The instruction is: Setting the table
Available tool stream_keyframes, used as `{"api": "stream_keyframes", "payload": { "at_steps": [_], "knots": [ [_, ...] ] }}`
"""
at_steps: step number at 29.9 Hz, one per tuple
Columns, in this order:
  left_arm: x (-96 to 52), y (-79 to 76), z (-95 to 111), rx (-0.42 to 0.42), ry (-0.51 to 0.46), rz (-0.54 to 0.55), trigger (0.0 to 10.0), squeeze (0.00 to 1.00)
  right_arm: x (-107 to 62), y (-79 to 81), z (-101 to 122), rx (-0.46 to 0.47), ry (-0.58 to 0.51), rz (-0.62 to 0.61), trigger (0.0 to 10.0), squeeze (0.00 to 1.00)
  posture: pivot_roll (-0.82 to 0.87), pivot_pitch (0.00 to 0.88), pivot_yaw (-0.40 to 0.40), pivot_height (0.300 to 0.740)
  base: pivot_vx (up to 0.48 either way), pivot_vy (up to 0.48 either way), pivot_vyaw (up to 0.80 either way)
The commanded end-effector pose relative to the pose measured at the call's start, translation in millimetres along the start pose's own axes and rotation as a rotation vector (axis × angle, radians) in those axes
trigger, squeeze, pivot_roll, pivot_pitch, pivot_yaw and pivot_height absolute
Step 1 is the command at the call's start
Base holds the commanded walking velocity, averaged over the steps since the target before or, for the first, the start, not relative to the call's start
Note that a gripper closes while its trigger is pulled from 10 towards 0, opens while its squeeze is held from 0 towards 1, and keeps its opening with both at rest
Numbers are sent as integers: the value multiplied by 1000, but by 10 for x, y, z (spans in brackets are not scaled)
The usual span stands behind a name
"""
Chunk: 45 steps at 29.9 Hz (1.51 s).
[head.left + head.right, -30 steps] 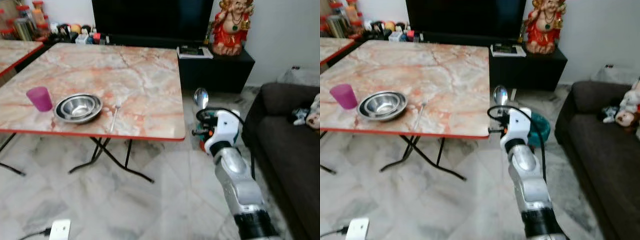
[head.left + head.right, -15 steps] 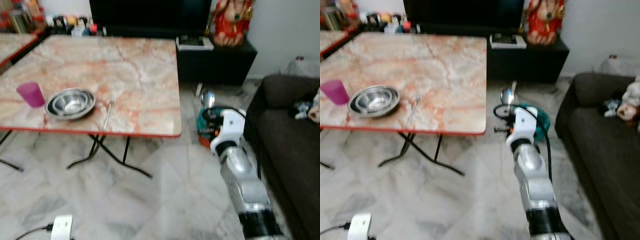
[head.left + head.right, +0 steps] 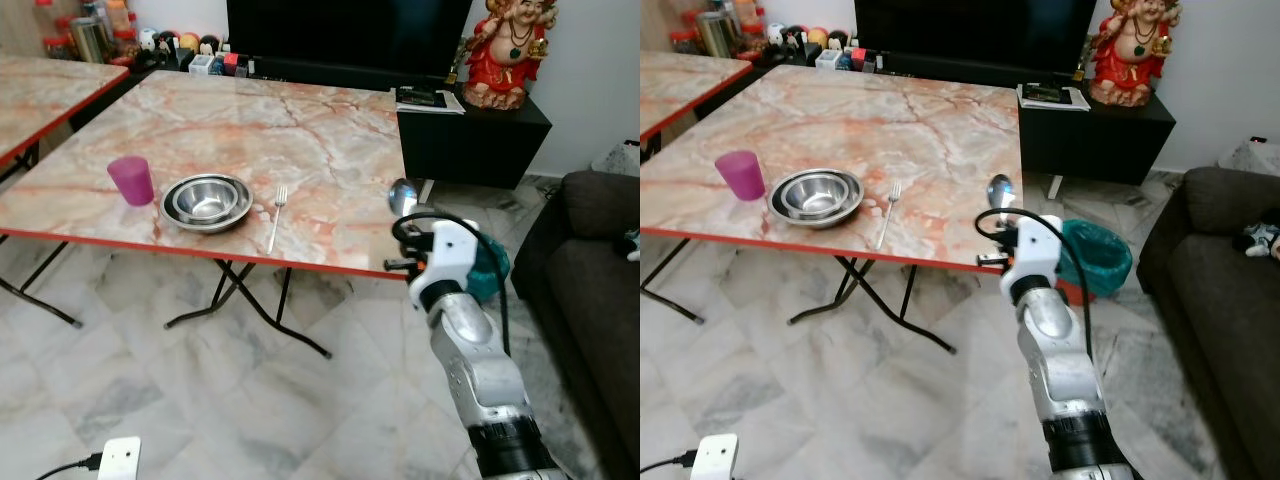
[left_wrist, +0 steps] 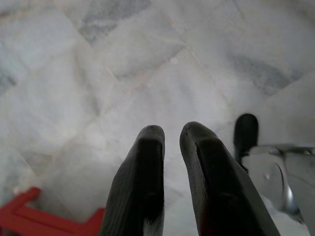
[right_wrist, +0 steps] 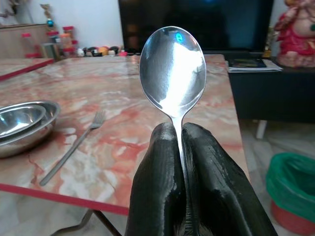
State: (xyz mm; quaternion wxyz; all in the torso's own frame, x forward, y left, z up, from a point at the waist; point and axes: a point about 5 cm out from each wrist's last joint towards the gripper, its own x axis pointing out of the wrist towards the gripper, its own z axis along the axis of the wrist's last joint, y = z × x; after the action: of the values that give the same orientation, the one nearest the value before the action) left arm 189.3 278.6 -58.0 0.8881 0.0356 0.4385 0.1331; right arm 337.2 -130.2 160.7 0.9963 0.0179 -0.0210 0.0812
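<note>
While the view swung back toward the table (image 3: pixel 330 240):
Right gripper (image 5: pixel 183 135): clamped on spoon (image 5: pixel 173 69), carried nearer the right edge.
Left gripper (image 4: pixel 170 135): slightly apart, idle.
Meaning: placement beside fork (image 3: pixel 276 217) next.

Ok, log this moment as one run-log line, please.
right gripper: shut on spoon, bowl up, beside table edge | left gripper: idle over floor | on table: cup, bowls, fork

**Worktop, marble-patterned, red-edged**

Worktop (image 3: pixel 300 140): folding type, black crossed legs, standing on a pale marble floor (image 3: pixel 200 400). On it, near the front edge: purple cup (image 3: pixel 131 180); stacked steel bowls (image 3: pixel 207 201) just beside it; fork (image 3: pixel 276 217) beside the bowls.
</note>
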Motion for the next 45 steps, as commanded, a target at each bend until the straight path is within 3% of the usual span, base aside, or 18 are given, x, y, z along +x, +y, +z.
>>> {"api": "stream_keyframes", "payload": {
  "at_steps": [1, 13, 23, 26, 33, 45],
  "knots": [
    [-8, -30, -79, 10, 27, -5, 10000, 0, -22, -79, -23, -2, 15, -26, 10000, 0, -16, 92, -58, 740, 0, 0, 0],
    [-9, -24, -76, 2, 20, -2, 10000, 0, -20, -78, -19, 0, 15, -25, 10000, 0, -17, 90, -55, 740, 41, 0, 0],
    [-8, -20, -73, 13, 22, 3, 10000, 0, -20, -32, 14, -25, -2, 12, 10000, 0, -17, 88, -54, 740, 424, 0, 431],
    [-8, -22, -74, 14, 23, 3, 10000, 0, -16, -48, 6, 11, 5, -5, 10000, 0, -17, 88, -55, 740, 429, 0, 0],
    [-9, -22, -78, 15, 25, 4, 10000, 0, -21, -23, -13, -21, 18, 19, 10000, 0, -17, 89, -56, 740, 432, 0, 0],
    [-8, -26, -78, 15, 26, 3, 10000, 0, -16, -22, -21, 8, 24, 7, 10000, 0, -16, 89, -58, 740, 430, 0, 0]
  ]
}}
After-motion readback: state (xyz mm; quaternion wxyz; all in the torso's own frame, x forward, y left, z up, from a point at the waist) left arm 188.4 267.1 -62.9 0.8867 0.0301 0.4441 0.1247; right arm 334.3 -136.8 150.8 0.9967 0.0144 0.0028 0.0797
